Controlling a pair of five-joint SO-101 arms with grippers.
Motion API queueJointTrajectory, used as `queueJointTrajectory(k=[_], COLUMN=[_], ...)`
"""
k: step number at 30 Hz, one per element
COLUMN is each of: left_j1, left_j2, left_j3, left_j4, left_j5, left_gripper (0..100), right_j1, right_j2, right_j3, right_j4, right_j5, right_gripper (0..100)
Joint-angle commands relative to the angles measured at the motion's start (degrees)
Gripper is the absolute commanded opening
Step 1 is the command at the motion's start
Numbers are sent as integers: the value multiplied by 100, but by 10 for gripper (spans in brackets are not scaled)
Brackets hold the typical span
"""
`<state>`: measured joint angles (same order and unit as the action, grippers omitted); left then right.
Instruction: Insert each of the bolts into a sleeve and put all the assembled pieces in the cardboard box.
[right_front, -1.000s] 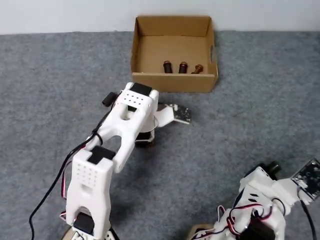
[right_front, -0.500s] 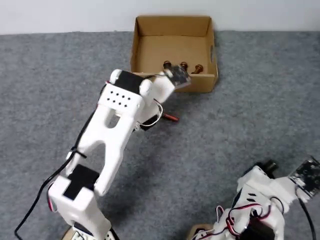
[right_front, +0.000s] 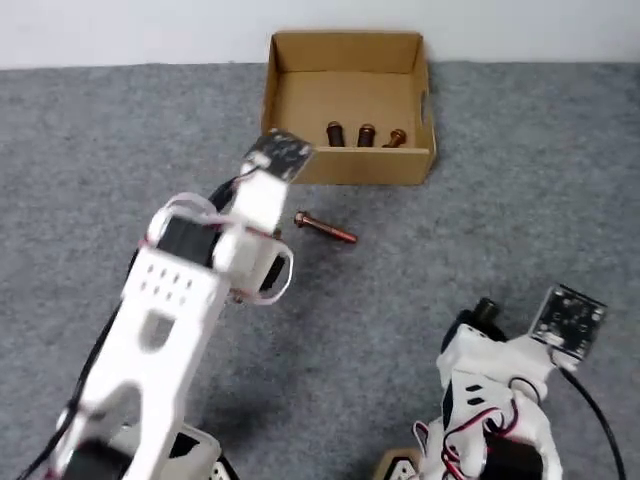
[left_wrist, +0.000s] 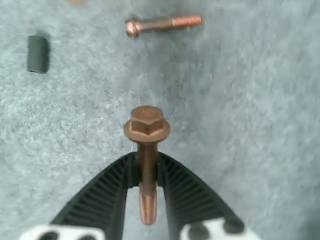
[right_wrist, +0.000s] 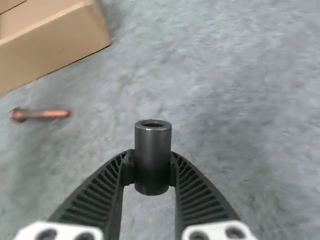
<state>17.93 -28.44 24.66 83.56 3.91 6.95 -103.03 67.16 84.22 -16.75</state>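
L arm (right_front: 170, 300) back from box (right_front: 345, 165), bolt (left_wrist: 146, 131) shank part-hidden in L tool (left_wrist: 147, 165).

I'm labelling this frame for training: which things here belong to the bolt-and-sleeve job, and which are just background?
Part of the job: bolt in the left end effector; sleeve in the right end effector; loose bolt; loose sleeve; cardboard box; three assembled pieces inside it.
Just there: grey carpet; white wall.
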Motion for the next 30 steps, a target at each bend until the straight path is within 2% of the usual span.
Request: queueJointTrajectory(k=[1, 4, 9, 14, 17, 23, 26, 30], left_j1=[-18, -18, -18, -18, -18, 35, 35, 44], left_j2=[-1424, -2347, -3560, -4545, -5160, -6347, -6927, -7640], left_j3=[910, 1473, 2000, 2422, 2721, 3574, 3960, 4215], left_j4=[-615, -633, -703, -1196, -1705, -2602, -2752, -2752], left_j5=[607, 1152, 1591, 2066, 2382, 2488, 2488, 2497], left_gripper=[4, 4, 4, 5, 5, 5, 5, 5], right_j1=[-242, -409, -1349, -1789, -2334, -2932, -3284, -3714], right_j2=[-22, -31, -31, -31, 22, 31, 31, 31], right_j3=[-35, -35, -35, -35, -35, -35, -44, -9], right_j4=[-57, -57, -66, -75, -84, -110, -119, -330], right_j5=[79, 79, 79, 79, 88, 88, 141, 703], right_gripper=[8, 8, 8, 8, 8, 8, 8, 8])
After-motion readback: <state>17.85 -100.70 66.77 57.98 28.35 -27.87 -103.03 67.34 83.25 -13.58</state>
